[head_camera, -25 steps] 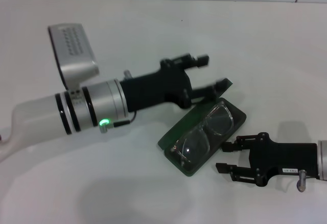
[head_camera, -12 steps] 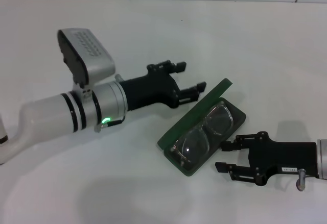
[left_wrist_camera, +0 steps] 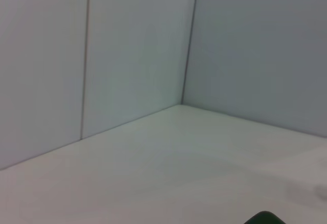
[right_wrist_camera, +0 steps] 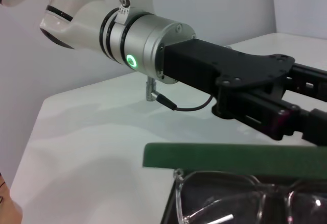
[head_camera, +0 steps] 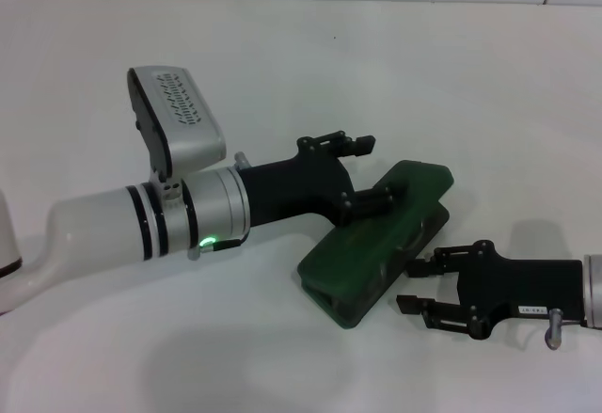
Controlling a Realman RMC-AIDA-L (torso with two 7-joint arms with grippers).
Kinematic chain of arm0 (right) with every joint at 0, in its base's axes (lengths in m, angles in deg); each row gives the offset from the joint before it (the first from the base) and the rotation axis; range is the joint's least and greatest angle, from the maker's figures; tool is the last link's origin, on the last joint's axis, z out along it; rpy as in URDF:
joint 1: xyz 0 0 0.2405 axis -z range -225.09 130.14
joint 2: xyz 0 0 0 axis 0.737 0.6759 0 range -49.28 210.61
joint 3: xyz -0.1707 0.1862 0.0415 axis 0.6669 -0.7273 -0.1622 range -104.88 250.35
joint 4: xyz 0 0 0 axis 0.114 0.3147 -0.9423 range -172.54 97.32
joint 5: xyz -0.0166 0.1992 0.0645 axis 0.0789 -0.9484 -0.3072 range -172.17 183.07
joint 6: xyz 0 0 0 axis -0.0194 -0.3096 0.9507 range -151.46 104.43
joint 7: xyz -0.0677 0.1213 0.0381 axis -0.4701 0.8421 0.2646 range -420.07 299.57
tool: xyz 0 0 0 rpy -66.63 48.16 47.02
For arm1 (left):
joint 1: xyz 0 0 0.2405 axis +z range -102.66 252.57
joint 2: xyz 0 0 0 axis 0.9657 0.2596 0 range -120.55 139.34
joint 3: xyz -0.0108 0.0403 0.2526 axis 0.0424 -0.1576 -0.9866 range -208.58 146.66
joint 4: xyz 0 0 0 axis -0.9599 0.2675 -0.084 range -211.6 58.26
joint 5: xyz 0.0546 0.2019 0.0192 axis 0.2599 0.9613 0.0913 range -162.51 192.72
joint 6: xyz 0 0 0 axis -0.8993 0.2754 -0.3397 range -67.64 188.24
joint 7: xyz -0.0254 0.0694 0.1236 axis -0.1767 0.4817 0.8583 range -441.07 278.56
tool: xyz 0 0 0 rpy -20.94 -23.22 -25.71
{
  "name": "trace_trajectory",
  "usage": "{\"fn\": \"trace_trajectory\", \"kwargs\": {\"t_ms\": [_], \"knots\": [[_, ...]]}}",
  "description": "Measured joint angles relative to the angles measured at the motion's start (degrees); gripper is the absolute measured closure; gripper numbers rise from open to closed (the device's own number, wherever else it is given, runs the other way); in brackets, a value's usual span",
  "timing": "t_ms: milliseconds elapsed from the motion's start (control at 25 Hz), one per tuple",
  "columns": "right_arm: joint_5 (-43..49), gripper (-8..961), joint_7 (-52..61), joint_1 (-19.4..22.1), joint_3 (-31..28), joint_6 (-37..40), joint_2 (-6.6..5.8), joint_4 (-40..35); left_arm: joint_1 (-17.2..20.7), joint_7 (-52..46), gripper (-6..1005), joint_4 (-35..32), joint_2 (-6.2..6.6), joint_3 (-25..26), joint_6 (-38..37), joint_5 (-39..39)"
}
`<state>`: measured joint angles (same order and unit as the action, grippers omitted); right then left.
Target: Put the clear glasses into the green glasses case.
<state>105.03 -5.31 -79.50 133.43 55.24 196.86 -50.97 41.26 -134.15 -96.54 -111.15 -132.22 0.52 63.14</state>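
The green glasses case (head_camera: 381, 239) lies mid-table with its lid lowered almost flat, a gap left along the front. My left gripper (head_camera: 374, 168) is open, and its lower finger (head_camera: 384, 198) rests on top of the lid. In the head view the lid hides the clear glasses. The right wrist view shows the clear glasses (right_wrist_camera: 230, 203) lying inside the case, under the lid's green edge (right_wrist_camera: 230, 160), with the left gripper's fingers (right_wrist_camera: 278, 119) just above it. My right gripper (head_camera: 416, 285) stands open, holding nothing, just right of the case's near end.
White tabletop (head_camera: 451, 74) with a tiled wall along the back. The left arm's silver wrist and camera housing (head_camera: 179, 135) stand left of the case. A dark green sliver (left_wrist_camera: 263, 218) shows at the edge of the left wrist view.
My left gripper has moved right and down onto the lid. The lid has swung from standing open to nearly shut over the glasses. The right arm has not moved.
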Motion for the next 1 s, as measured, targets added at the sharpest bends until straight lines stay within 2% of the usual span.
{"fn": "trace_trajectory", "kwargs": {"t_ms": [240, 1000], "knots": [[-1.25, 448, 0.04, -0.06, 0.26, -0.07, 0.00, 0.00, 0.05, 0.24, 241, 0.34, -0.14, -1.84, 0.51, -0.15], [-2.29, 397, 0.08, -0.84, 0.30, 0.66, 0.00, 1.29, 1.26, 1.60, 239, 0.61, -0.11, -1.82, 1.99, -0.10]]}}
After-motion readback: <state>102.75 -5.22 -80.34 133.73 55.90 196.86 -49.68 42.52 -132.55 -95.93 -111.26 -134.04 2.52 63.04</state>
